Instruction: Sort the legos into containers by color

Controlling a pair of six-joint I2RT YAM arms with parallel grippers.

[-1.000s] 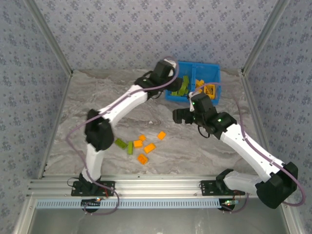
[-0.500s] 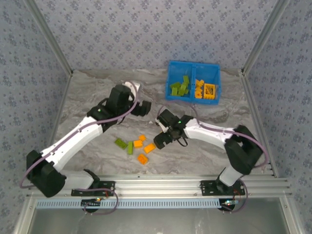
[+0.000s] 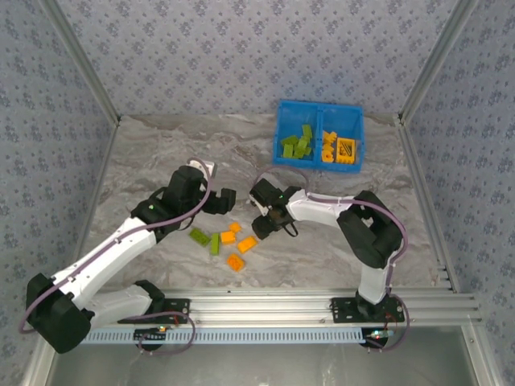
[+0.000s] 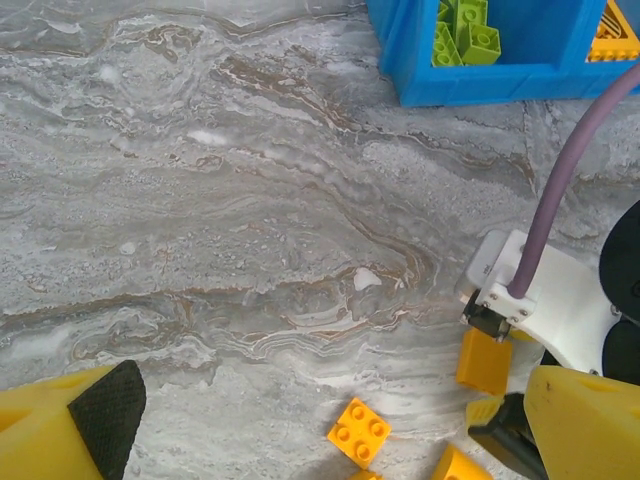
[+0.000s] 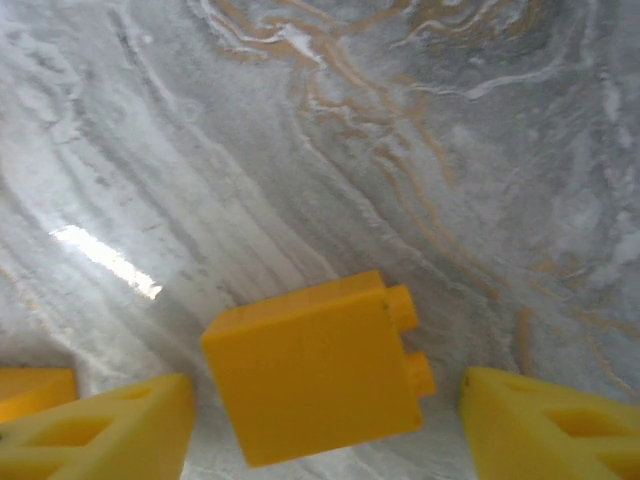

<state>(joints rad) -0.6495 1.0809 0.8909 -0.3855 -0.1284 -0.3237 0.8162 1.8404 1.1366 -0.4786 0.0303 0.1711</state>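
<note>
An orange brick (image 5: 315, 365) lies on its side on the table between the fingers of my open right gripper (image 5: 325, 430), untouched on both sides. From above, that gripper (image 3: 266, 223) stands low over the right end of the loose pile. My left gripper (image 3: 228, 204) hovers open just left of it, above a small orange brick (image 4: 358, 432). Three more orange bricks (image 3: 247, 244) and two lime green bricks (image 3: 199, 236) lie in the pile. The blue bin (image 3: 280, 129) holds green bricks (image 3: 296, 145) in its left compartment and orange pieces (image 3: 339, 149) in its right one.
Marbled grey table inside patterned walls, with an aluminium rail along the near edge. The bin's corner (image 4: 420, 85) sits at the top of the left wrist view. The right arm's white wrist and purple cable (image 4: 548, 230) cross close to the left gripper.
The left arm pulled back from the bin to the pile in mid-table. The right arm swung from beside the bin down onto the orange brick at the pile's right end.
</note>
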